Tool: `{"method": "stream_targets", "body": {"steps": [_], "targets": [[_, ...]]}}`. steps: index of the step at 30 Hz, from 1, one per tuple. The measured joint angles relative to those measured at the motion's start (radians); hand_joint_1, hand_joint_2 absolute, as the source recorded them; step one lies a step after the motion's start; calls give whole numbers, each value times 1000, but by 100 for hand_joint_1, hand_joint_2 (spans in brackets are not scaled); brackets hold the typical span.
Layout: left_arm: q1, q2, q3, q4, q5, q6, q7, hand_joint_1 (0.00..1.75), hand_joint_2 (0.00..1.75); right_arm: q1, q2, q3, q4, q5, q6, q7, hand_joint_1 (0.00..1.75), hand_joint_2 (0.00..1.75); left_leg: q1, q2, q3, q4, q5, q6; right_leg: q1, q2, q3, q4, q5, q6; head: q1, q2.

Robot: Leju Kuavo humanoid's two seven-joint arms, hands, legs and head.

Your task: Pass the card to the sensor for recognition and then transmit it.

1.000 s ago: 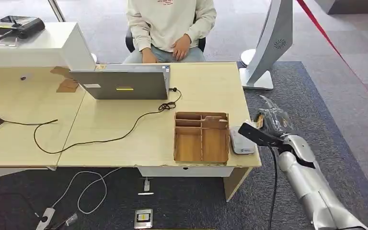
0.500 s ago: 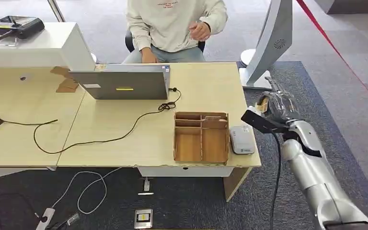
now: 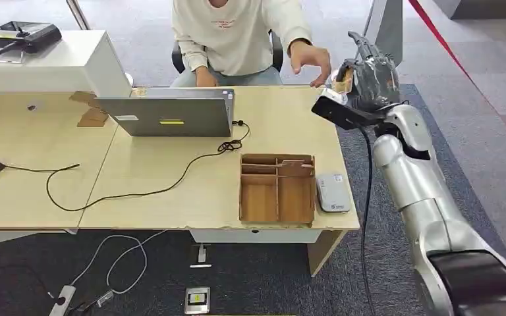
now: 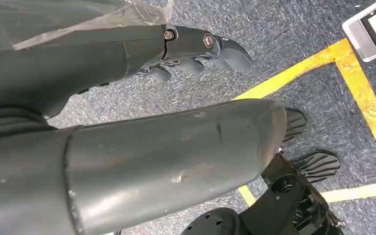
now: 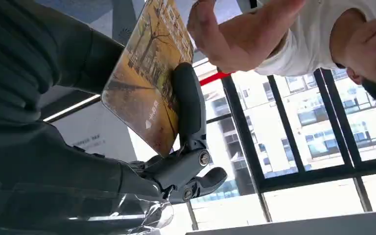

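Observation:
My right hand (image 3: 369, 76) is raised beside the desk's far right corner and pinches a card with a yellow-orange picture (image 5: 147, 78) between thumb and a finger (image 5: 188, 105). The card's edge (image 3: 342, 80) peeks out beside the hand in the head view. A person's hand (image 3: 309, 62) reaches toward it, close to the card but apart from it; the person's hand (image 5: 235, 34) shows just off the card's edge in the right wrist view. The white card sensor (image 3: 333, 192) lies on the desk beside the wooden tray (image 3: 277, 189). My left hand (image 4: 196, 49) hangs over the carpet, fingers open, holding nothing.
A laptop (image 3: 168, 113) and a black cable (image 3: 138, 187) lie on the wooden desk (image 3: 171, 164). A person in a cream sweatshirt (image 3: 234, 33) sits behind the desk. A white stand (image 3: 369, 72) rises past the desk's far right corner. Yellow floor tape (image 4: 362, 107) crosses the carpet.
My right arm has lifted from beside the sensor up and away toward the person, carrying the card. The person's hand has risen from the lap and reached out toward the card.

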Motion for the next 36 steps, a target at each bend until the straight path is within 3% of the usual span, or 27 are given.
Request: {"method": "stream_targets", "body": {"steps": [23,25,36], "targets": [[12,4,-21,0,21,12,-32,0,0,-137,111,32,257,51,3,8,173,175,0,-1,0,0,0,0,0,0,0,0,0,0,0,0],[13,6,-21,0,21,13,-33,0,0,-137,111,32,275,49,6,13,0,175,0,0,0,0,0,0,0,0,0,0,0,0,0,0],[16,14,-26,0,20,21,-36,0,0,-132,110,32,327,48,-2,21,0,175,0,0,0,0,0,0,0,0,0,0,0,0,0,0]]}}
